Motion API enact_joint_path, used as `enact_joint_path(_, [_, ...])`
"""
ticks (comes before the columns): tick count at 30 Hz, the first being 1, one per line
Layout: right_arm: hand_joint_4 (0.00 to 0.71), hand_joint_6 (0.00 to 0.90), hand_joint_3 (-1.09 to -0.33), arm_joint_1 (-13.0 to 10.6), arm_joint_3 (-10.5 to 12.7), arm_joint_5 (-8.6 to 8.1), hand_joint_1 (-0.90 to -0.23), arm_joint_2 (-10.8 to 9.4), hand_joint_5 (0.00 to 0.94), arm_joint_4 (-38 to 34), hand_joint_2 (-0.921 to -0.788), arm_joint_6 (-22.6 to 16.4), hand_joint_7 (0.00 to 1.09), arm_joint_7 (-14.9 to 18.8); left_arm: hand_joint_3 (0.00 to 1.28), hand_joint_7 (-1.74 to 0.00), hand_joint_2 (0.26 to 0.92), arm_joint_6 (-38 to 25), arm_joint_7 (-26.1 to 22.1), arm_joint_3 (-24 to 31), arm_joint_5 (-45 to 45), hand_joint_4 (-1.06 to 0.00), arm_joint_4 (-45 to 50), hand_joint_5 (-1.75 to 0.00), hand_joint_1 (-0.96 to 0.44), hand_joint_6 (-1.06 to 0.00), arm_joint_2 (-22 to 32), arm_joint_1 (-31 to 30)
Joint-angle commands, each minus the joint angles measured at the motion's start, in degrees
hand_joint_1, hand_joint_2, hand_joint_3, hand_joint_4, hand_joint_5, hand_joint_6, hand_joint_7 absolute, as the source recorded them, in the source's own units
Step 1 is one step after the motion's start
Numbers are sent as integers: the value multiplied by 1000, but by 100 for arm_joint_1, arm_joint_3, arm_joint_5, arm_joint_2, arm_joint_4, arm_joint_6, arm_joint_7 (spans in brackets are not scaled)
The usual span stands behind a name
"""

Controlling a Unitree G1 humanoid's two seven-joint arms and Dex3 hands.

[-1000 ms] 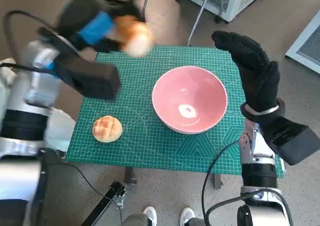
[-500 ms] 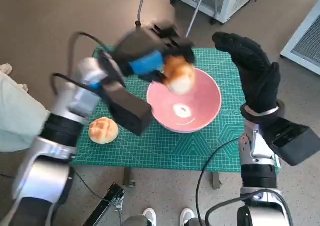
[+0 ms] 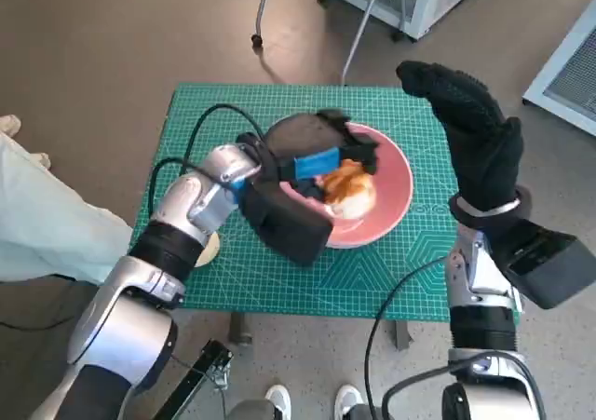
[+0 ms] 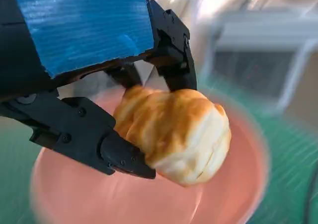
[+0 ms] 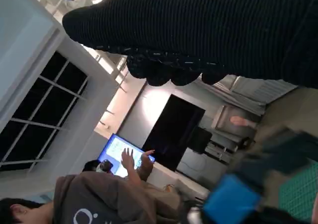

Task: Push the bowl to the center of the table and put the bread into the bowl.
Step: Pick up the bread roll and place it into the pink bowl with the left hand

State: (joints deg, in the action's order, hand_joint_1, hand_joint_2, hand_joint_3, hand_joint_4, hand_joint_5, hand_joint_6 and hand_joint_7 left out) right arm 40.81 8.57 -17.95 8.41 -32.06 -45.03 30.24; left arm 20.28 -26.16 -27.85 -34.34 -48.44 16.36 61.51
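while left hand (image 3: pixel 340 155) holds one bread (image 3: pixel 349 187), one bowl (image 3: pixel 396 196) sits below.

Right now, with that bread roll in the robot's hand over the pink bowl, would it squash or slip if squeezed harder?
Probably it would squash: the bread roll looks soft and puffy where the left hand pinches it. Slipping seems unlikely, since its crust looks dry and matte. It is likely light for its size, held over the bowl by fingertips alone.
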Motion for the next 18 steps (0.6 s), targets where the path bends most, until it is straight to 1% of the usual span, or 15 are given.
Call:
enact_joint_path(1, [294, -1, -760, -156, 25, 6, -695, 35, 5, 3, -921, 23, 883, -4, 30, -262, 820, -699, -829, 231, 418, -19, 697, -40, -59, -15, 85, -155])
enact_joint_path(8, [296, -1, -759, -131, 15, 59, -697, -1, 6, -2, -921, -8, 882, -75, 14, -273, 806, -660, -1074, 633, 891, -1, 1571, -3, -61, -6, 448, -514])
enact_joint_path(11, [296, -1, -759, -137, -2, 68, -698, -25, 5, 37, -921, 1, 883, -97, 12, -311, 806, -721, -1233, 823, 1125, -4, 1964, -2, -66, -1, 627, -668])
enact_joint_path(15, [296, -1, -759, -161, -21, 32, -698, -53, 5, 113, -921, 26, 884, -93, 11, -340, 808, -1018, -1570, 1153, 1420, -27, 2857, -12, -58, -1, 1060, -1013])
enact_joint_path(18, [296, -1, -758, -202, -36, 31, -697, -68, 5, 207, -921, 40, 885, -109, 10, -348, 809, -1142, -1788, 1480, 1641, -41, 3600, -16, -47, -3, 1494, -1408])
